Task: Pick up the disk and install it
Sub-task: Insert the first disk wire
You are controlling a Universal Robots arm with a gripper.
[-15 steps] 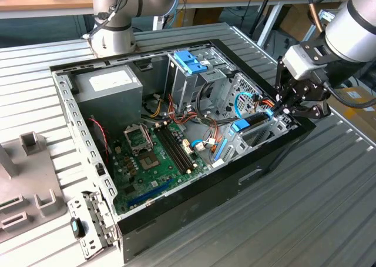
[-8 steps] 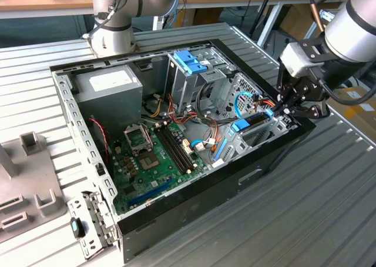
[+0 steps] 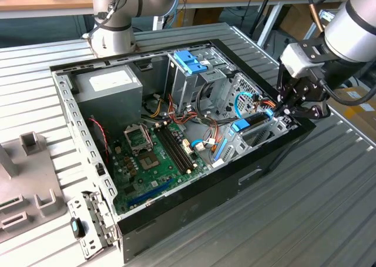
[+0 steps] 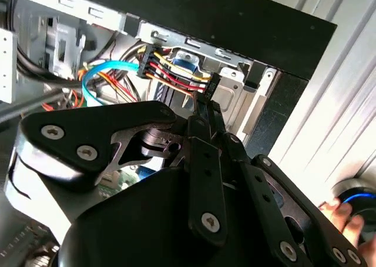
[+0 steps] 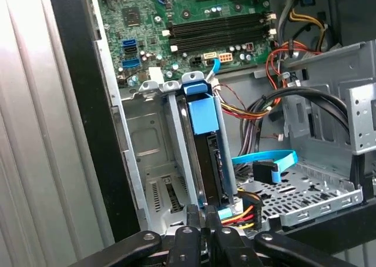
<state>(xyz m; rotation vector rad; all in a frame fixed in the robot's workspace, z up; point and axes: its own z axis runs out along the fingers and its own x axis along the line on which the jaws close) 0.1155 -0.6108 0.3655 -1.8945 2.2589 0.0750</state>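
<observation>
The disk point(image 5: 212, 161) stands on edge in the drive bay at the case's corner. Its blue carrier frame point(image 5: 202, 111) sits at the end toward the motherboard, and in the exterior view the disk point(image 3: 254, 121) lies in the bay on that view's right. A black connector with red, yellow and black wires point(image 4: 176, 73) is at the disk's outer end. My gripper point(image 5: 205, 215) hangs just over that end with its fingers nearly closed, its tip point(image 4: 207, 99) right at the connector. The connector is between the fingers.
The open computer case point(image 3: 194, 187) lies on a slatted metal table. Inside are the motherboard point(image 3: 158, 155), a grey power-supply box point(image 3: 108, 84) and a tall metal cage with a blue clip point(image 3: 191, 61). A light-blue data cable point(image 5: 267, 159) loops beside the bay. A person's fingers point(image 4: 346, 217) show nearby.
</observation>
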